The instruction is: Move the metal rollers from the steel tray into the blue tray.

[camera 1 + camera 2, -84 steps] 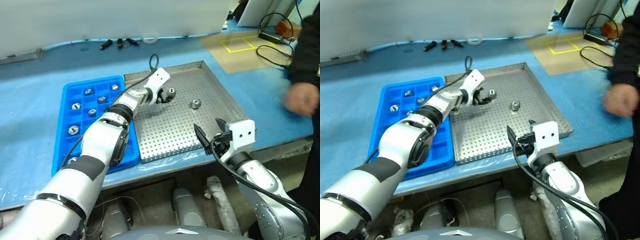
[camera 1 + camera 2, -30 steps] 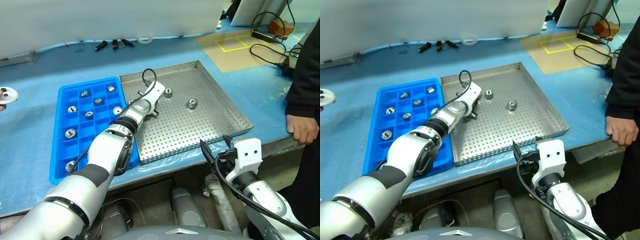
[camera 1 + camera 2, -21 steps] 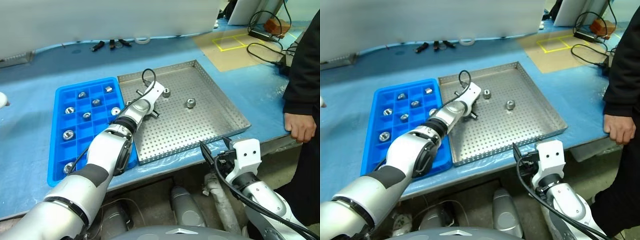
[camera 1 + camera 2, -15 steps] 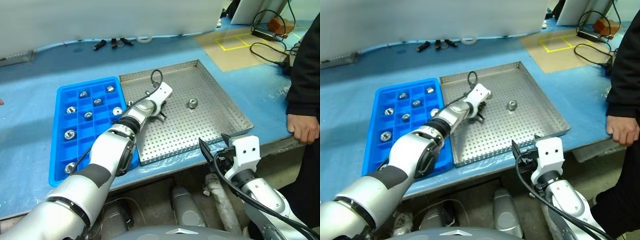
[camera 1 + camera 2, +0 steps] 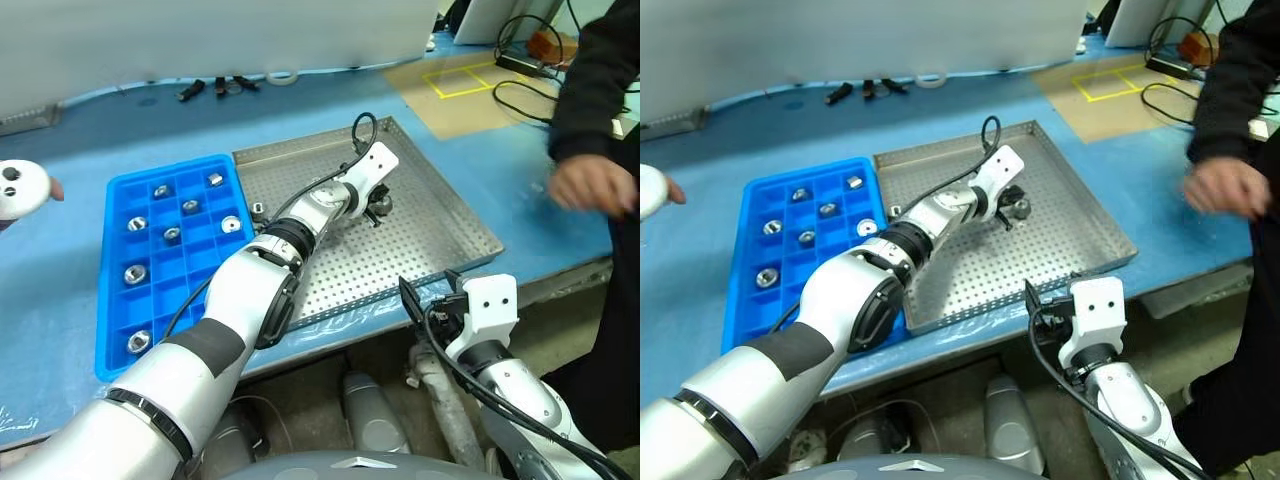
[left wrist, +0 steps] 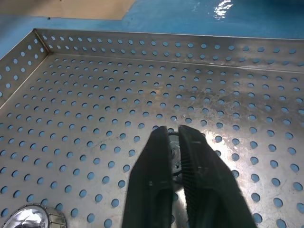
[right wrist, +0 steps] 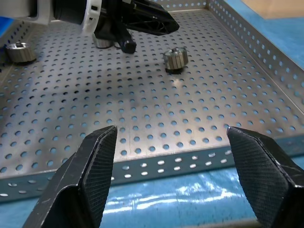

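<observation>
The steel tray [image 5: 440,235] lies in the middle of the blue table. My left gripper [image 6: 174,129] reaches over its right half, fingers parted by a narrow slit and holding nothing. One metal roller [image 5: 382,203] stands on the perforated floor just at the fingertips and shows through the slit [image 6: 174,151]. A second roller [image 6: 31,219] lies under the wrist, and a third [image 7: 19,51] sits near the tray's left rim. The blue tray [image 5: 108,262] on the left holds several rollers [image 5: 135,272] in its compartments. My right gripper [image 7: 172,133] hangs open and empty at the steel tray's near rim.
A person in a dark sleeve holds a hand [image 5: 590,185] over the table's right edge. Another hand with a white round object [image 5: 20,188] shows at the far left. Cables [image 5: 520,65] and a cardboard sheet with yellow tape [image 5: 460,80] lie at the back right.
My left arm swung right across the steel tray, away from the blue tray, to the roller on the right, and its fingers closed to a narrow slit. The person's hand rose from the table edge.
</observation>
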You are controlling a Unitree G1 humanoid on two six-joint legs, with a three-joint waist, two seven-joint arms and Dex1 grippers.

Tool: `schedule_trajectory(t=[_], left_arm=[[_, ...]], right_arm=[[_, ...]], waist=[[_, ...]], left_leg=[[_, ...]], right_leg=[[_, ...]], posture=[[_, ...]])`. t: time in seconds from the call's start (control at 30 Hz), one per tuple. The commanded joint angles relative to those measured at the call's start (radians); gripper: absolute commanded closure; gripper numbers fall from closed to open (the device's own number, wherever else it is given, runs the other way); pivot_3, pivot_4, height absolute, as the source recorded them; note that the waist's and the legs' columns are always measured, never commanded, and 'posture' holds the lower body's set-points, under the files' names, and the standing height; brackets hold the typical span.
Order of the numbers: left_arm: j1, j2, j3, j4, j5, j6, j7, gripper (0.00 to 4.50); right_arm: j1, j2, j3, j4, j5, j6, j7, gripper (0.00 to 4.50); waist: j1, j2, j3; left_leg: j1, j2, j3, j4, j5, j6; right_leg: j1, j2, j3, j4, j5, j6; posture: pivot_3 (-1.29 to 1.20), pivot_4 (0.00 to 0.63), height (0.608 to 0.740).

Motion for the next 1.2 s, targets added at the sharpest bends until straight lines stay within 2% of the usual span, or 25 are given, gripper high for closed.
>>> schedule_trajectory(t=[0.03, 0.07, 0.17, 0.23, 0.37, 0.6, 0.7, 1.2], left_arm=[[-0.017, -0.039, -0.033, -0.01, 0.038, -0.009, 0.065, 2.69], [-0.018, -0.043, -0.042, -0.009, 0.047, -0.01, 0.079, 2.39], [-0.019, -0.053, -0.038, -0.007, 0.043, -0.003, 0.085, 2.39], [-0.014, -0.055, -0.03, -0.006, 0.038, 0.005, 0.087, 2.07], [0.006, -0.052, -0.074, -0.002, 0.087, 0.014, 0.118, 0.89], [0.027, -0.031, -0.048, -0.004, 0.072, 0.018, 0.17, 0.89], [0.042, -0.021, -0.054, -0.002, 0.085, 0.022, 0.161, 0.04], [0.089, 0.006, -0.116, 0.003, 0.155, 0.07, 0.192, 0.02]], right_arm=[[0.033, 0.012, 0.028, -0.05, -0.036, -0.059, -0.032, 0.59], [0.042, 0.014, 0.033, -0.05, -0.043, -0.068, -0.037, 0.59], [0.067, 0.017, 0.052, -0.05, -0.059, -0.094, -0.052, 0.59], [0.085, 0.02, 0.064, -0.05, -0.067, -0.111, -0.063, 0.59], [0.123, 0.024, 0.09, -0.05, -0.085, -0.145, -0.084, 0.59], [0.156, 0.026, 0.117, -0.05, -0.097, -0.176, -0.109, 0.59], [0.154, 0.024, 0.116, -0.05, -0.093, -0.175, -0.112, 0.59], [0.133, 0.019, 0.098, -0.05, -0.077, -0.147, -0.106, 0.59]], waist=[[-0.017, 0.0, 0.0], [-0.026, 0.0, 0.0], [-0.049, 0.0, 0.0], [-0.066, 0.0, 0.0], [-0.096, 0.0, 0.0], [-0.14, 0.0, 0.0], [-0.15, 0.0, 0.0], [-0.159, 0.0, 0.0]], left_leg=[[0.0, 0.0, 0.0, 0.0, 0.0, 0.0], [0.0, -0.001, 0.0, 0.0, 0.0, 0.0], [-0.001, -0.002, -0.001, 0.0, 0.0, 0.0], [-0.001, -0.004, -0.001, 0.0, -0.001, 0.0], [-0.002, -0.005, -0.001, 0.001, -0.003, 0.0], [-0.003, -0.012, -0.002, 0.002, -0.008, 0.002], [-0.003, -0.013, -0.003, 0.004, -0.01, 0.004], [-0.001, -0.014, -0.006, 0.007, -0.011, 0.005]], right_leg=[[0.0, -0.001, 0.0, 0.0, 0.0, 0.0], [0.0, -0.001, 0.0, 0.0, 0.0, 0.001], [0.0, -0.002, 0.0, 0.0, -0.001, 0.008], [0.0, -0.004, -0.001, 0.0, -0.001, 0.012], [0.0, -0.006, -0.001, 0.0, -0.006, 0.023], [0.001, -0.012, -0.002, 0.0, -0.006, 0.027], [0.003, -0.014, -0.002, -0.001, -0.006, 0.029], [0.008, -0.015, -0.005, -0.002, -0.01, 0.036]], posture=[[-0.88, 0.15, 0.74], [-0.88, 0.15, 0.74], [-0.9, 0.15, 0.74], [-0.92, 0.15, 0.74], [-0.94, 0.15, 0.74], [-0.94, 0.15, 0.74], [-0.94, 0.15, 0.74], [-0.92, 0.15, 0.74]])
